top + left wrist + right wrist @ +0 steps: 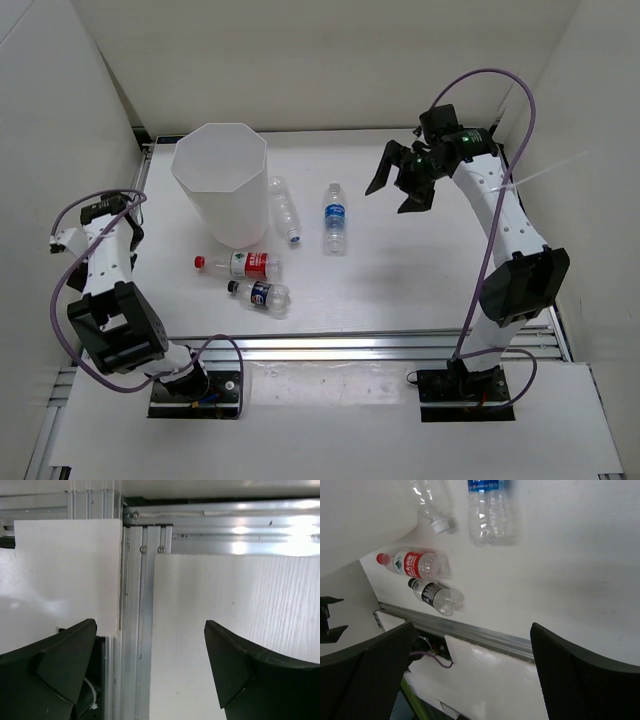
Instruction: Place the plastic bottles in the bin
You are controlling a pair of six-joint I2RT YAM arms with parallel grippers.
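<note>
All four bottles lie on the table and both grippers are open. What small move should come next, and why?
Probably lower the right gripper toward the blue-label bottle. Its jaws are open and empty, that bottle lies nearest to it and apart from the others, and no bottle is in the bin yet.

Four plastic bottles lie on the table beside the bin.
</note>
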